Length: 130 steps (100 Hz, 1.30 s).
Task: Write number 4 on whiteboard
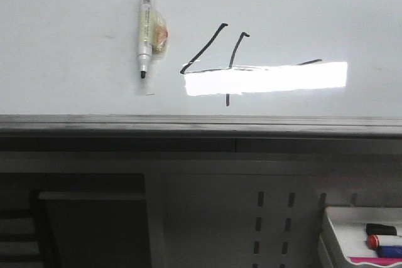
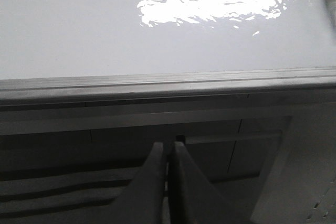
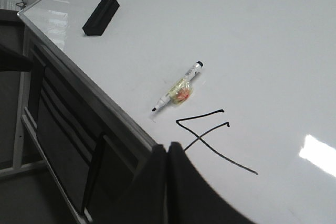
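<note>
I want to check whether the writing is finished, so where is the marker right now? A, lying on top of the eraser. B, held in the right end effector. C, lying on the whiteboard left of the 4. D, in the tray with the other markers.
C: the marker lies loose on the whiteboard, just left of the drawn 4, with neither end effector holding it.

An office or lab workspace: a large whiteboard (image 1: 75, 42) lies flat, a black eraser (image 3: 101, 17) near its far corner and a marker tray (image 1: 352, 230) below its grey edge.
</note>
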Motion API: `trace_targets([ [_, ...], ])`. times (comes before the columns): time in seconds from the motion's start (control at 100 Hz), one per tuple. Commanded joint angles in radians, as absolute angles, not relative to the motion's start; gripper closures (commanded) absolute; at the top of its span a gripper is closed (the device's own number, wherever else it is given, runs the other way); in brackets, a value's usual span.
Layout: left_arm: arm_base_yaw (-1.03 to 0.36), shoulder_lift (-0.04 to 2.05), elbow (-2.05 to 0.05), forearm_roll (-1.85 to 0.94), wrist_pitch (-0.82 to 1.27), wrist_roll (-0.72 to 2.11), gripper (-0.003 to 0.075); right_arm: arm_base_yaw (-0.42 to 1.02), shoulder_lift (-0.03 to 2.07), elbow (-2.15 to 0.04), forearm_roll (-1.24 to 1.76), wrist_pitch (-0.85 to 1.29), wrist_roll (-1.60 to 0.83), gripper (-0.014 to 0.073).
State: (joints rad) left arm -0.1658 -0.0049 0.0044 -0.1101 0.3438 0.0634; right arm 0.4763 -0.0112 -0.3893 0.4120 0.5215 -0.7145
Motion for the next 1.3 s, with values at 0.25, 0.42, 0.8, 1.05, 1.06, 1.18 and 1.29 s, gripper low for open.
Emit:
trace_targets([
  [0.25, -0.162, -0.031, 0.039, -0.120, 0.301, 0.054, 0.0741, 0.350, 0.002, -0.218, 0.020, 0.176, -0.184, 0.0638],
  [0.42, -0.162, -0.031, 0.039, -0.120, 0.301, 0.054, 0.0741, 0.203, 0.002, -0.060, -0.154, 0.162, 0.090, 0.0638],
  [0.8, -0.162, -0.031, 0.039, -0.120, 0.301, 0.054, 0.0741, 0.134, -0.026, 0.034, -0.154, 0.317, 0.090, 0.0638],
  [1.05, -0.162, -0.031, 0.039, -0.120, 0.301, 0.054, 0.0741, 0.134, -0.026, 0.034, -0.154, 0.314, 0.090, 0.0638],
  [1.06, -0.162, -0.031, 0.039, -0.120, 0.301, 0.054, 0.0741, 0.134, -0.026, 0.034, -0.154, 0.314, 0.090, 0.0638],
  [1.18, -0.162, -0.031, 0.039, -0.120, 0.301, 0.054, 0.0741, 0.134, -0.026, 0.034, -0.154, 0.314, 0.090, 0.0638],
  [1.29, -0.162, -0.031, 0.039, -0.120, 0.301, 0.054, 0.0741, 0.134, -0.026, 0.034, -0.154, 0.314, 0.090, 0.0638],
])
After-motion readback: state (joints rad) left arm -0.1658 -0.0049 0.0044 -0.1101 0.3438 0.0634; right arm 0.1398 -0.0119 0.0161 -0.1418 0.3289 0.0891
